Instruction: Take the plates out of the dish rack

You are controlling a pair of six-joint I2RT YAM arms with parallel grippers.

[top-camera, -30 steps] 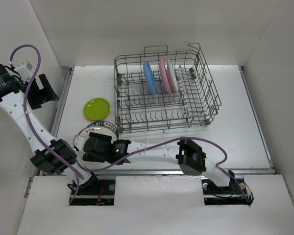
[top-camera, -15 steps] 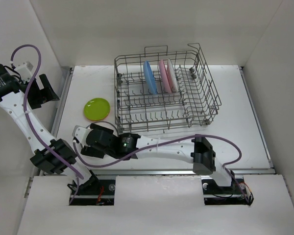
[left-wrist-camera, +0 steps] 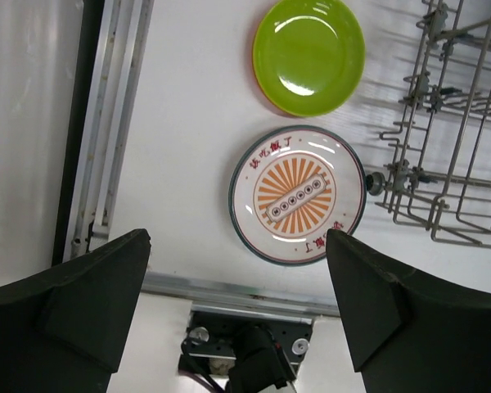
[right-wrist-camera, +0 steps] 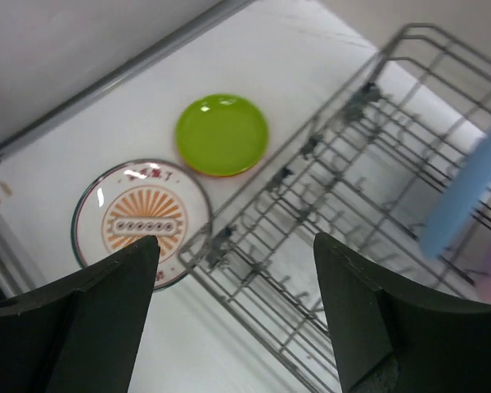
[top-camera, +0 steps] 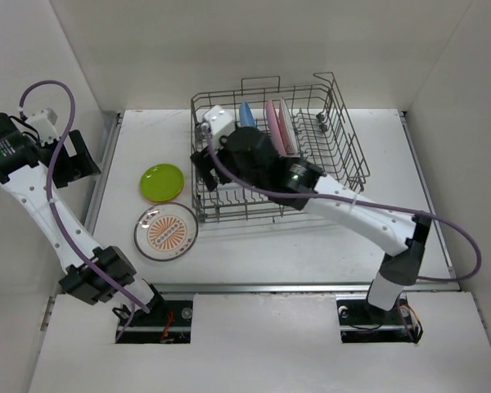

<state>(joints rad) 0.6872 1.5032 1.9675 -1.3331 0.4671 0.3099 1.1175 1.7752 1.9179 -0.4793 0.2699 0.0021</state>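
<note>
1. Grippers: we are holding right gripper (right-wrist-camera: 236, 246) and left gripper (left-wrist-camera: 237, 237) wide apart, empty.
2. Blue plate (top-camera: 249, 127) and pink plate (top-camera: 271, 123) are standing in the dish rack (top-camera: 344, 164).
3. We are risking a finger snagging tines, toppling them.

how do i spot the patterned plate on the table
Find the grey wire dish rack in the middle of the table. Plates lie flat left of its near-left corner. The patterned plate is the nearest one, larger than the plain lime green plate, white with an orange sunburst.
</note>
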